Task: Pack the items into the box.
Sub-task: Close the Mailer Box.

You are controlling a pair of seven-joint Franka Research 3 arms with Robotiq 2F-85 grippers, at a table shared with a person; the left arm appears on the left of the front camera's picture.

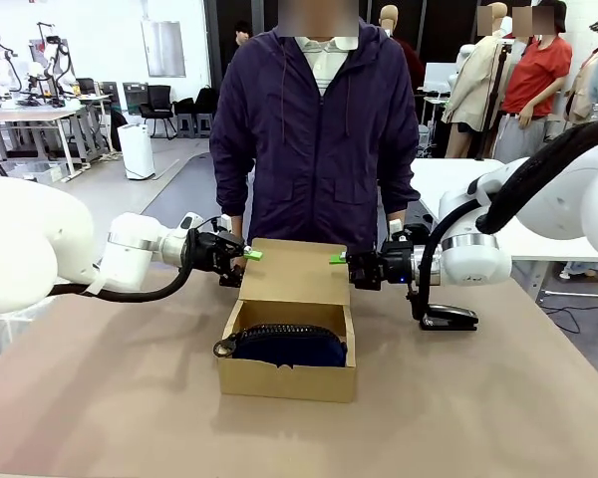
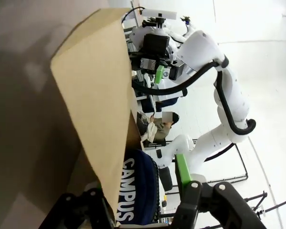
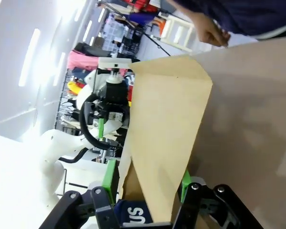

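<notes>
Front view: cardboard box (image 1: pixel 289 349) sits mid-table between the two arms, its flap lid (image 1: pixel 295 271) standing up at the far edge. Navy zippered pouch (image 1: pixel 287 345) already lies inside, filling the box nearly end to end; print on it reads "CAMPUS" in the left wrist view. The yellow utility knife cannot be made out among the contents.

Left gripper (image 1: pixel 241 261) is at the lid's left edge, right gripper (image 1: pixel 347 265) at its right edge. In each wrist view the flap passes between that gripper's own green pads, so each reads as clamped on the lid's side edge. The pads are partly hidden, so contact is a judgement.

A black stapler (image 1: pixel 448 318) rests on the table below the right gripper's wrist. The person's hand (image 3: pixel 210 31) hangs beyond the lid, not touching it.

Handling, judged: the lid is thin, light card, stiff across the panel but easily creased. Hold it near the free corners, both sides together, and fold about the hinge. The pouch is soft and should compress if it sits proud.
</notes>
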